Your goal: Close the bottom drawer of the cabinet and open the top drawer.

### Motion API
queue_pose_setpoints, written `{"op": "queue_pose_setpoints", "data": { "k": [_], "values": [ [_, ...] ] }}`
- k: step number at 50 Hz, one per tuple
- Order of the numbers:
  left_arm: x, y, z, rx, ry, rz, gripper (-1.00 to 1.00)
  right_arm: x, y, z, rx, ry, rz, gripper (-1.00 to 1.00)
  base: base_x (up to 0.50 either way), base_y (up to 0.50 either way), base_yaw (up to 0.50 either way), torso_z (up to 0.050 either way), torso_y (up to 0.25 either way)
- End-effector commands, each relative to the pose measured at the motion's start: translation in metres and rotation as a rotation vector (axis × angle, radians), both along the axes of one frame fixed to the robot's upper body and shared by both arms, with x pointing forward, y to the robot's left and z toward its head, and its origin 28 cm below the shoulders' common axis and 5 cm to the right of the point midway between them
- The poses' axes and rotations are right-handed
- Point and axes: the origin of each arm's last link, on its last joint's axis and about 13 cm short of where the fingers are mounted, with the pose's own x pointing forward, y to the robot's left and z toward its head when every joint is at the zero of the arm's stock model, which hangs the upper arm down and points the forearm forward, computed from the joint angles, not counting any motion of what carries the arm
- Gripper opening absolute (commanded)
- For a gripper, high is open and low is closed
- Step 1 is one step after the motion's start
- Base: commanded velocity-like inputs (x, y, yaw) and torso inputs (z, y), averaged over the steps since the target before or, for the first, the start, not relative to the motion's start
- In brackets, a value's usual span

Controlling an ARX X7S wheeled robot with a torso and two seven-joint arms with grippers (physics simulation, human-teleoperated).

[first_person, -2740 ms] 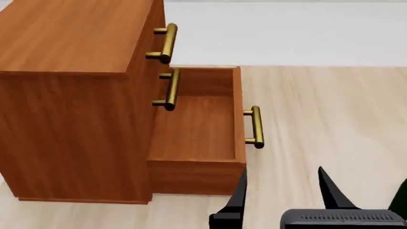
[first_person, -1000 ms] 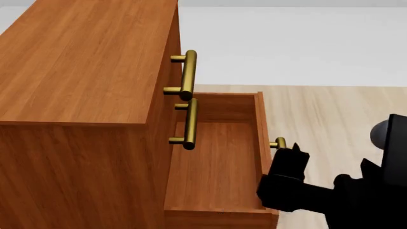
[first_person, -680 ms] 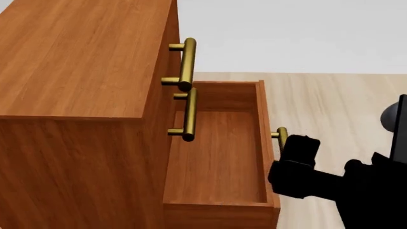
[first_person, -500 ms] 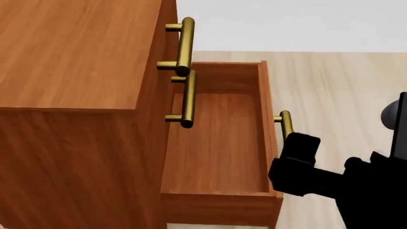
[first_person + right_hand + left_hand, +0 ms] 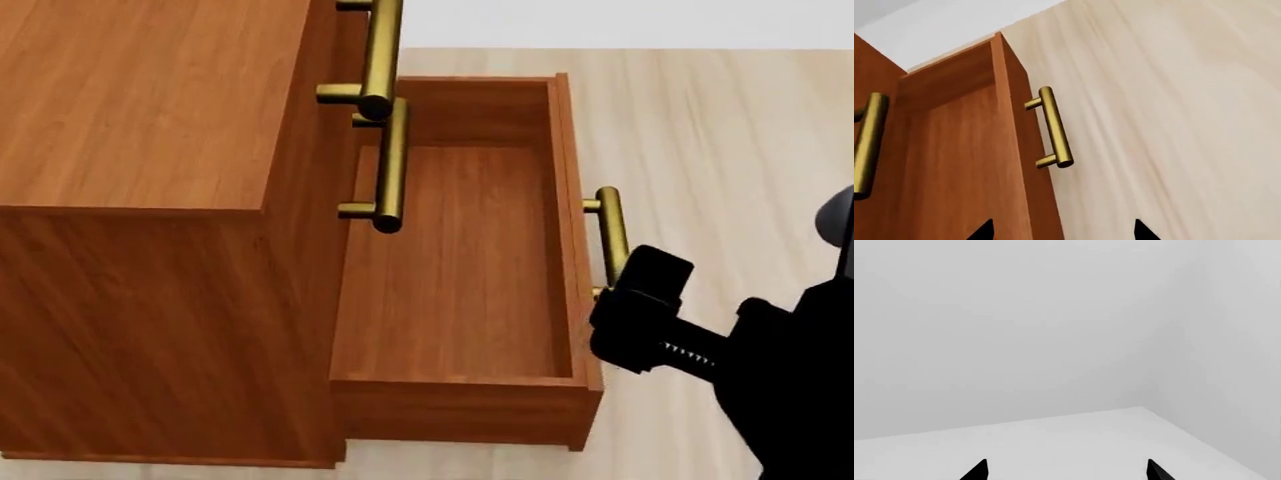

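Note:
The cabinet fills the left of the head view. Its bottom drawer is pulled far out, with nothing in its tray, and its brass handle faces right. The top drawer's handle and the middle handle stand out from the cabinet front, both drawers shut. My right arm sits at the near end of the bottom handle. In the right wrist view my right gripper is open, its tips astride the drawer front, short of the handle. My left gripper is open, holds nothing and faces only grey surfaces.
Pale wood floor stretches to the right of the drawer and beyond it. A grey wall and a grey floor corner fill the left wrist view. Another brass handle shows past the open tray in the right wrist view.
The head view has tipped downward, so the cabinet slid up the frame. My right arm came in from below to the bottom handle's near end. The bottom drawer stays equally open.

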Motion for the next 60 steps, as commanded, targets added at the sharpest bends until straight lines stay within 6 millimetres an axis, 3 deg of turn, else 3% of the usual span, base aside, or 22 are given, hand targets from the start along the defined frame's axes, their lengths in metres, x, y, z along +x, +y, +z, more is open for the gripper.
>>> {"op": "queue_pose_setpoints", "data": {
  "k": [1,6,8,11,14,20,23,26,36,38,41,51,60],
  "values": [
    [0.000,0.000,-0.003,0.002,-0.004,-0.003,1.00,0.030,-0.008,-0.006,0.057,0.115,-0.033,1.00,0.00,0.00,0.00,0.000,0.000],
    [0.000,0.000,-0.003,0.000,-0.002,-0.005,1.00,0.044,-0.010,-0.010,0.054,0.151,-0.071,1.00,0.00,0.00,0.00,0.000,0.000],
    [0.001,-0.001,0.008,0.001,-0.003,-0.007,1.00,0.049,-0.010,-0.014,0.067,0.178,-0.079,1.00,0.00,0.00,0.00,0.000,0.000],
    [0.000,0.000,-0.003,0.000,-0.002,-0.008,1.00,0.057,-0.012,-0.020,0.059,0.198,-0.094,1.00,0.00,0.00,0.00,0.000,0.000],
    [0.000,-0.001,0.008,0.001,-0.003,-0.006,1.00,0.061,-0.013,-0.023,0.059,0.218,-0.112,1.00,0.00,0.00,0.00,0.000,0.000],
    [0.000,-0.001,-0.003,0.002,-0.002,-0.010,1.00,0.072,-0.016,-0.032,0.071,0.254,-0.147,1.00,0.00,0.00,0.00,0.000,0.000],
    [0.000,-0.001,0.005,0.002,-0.004,-0.010,1.00,0.075,-0.015,-0.037,0.069,0.267,-0.158,1.00,0.00,0.00,0.00,0.000,0.000],
    [-0.001,0.000,-0.003,-0.002,-0.004,-0.004,1.00,0.077,-0.012,-0.043,0.066,0.285,-0.144,1.00,0.00,0.00,0.00,0.000,0.000],
    [0.000,-0.001,-0.002,0.005,-0.001,-0.013,1.00,0.091,-0.005,-0.064,0.082,0.338,-0.122,1.00,0.00,0.00,0.00,0.000,0.000],
    [0.001,-0.001,0.007,0.003,-0.001,-0.014,1.00,0.092,-0.004,-0.065,0.081,0.341,-0.111,1.00,0.00,0.00,0.00,0.000,0.000],
    [0.000,-0.001,-0.002,0.006,-0.002,-0.015,1.00,0.095,-0.002,-0.070,0.083,0.354,-0.107,1.00,0.00,0.00,0.00,0.000,0.000],
    [0.000,-0.001,0.005,0.001,-0.008,-0.016,1.00,0.101,0.003,-0.081,0.070,0.369,-0.096,1.00,0.00,0.00,0.00,0.000,0.000],
    [-0.001,-0.001,-0.002,0.001,-0.013,-0.016,1.00,0.106,0.011,-0.088,0.073,0.381,-0.057,1.00,0.00,0.00,0.00,0.000,-0.002]
  ]
}}
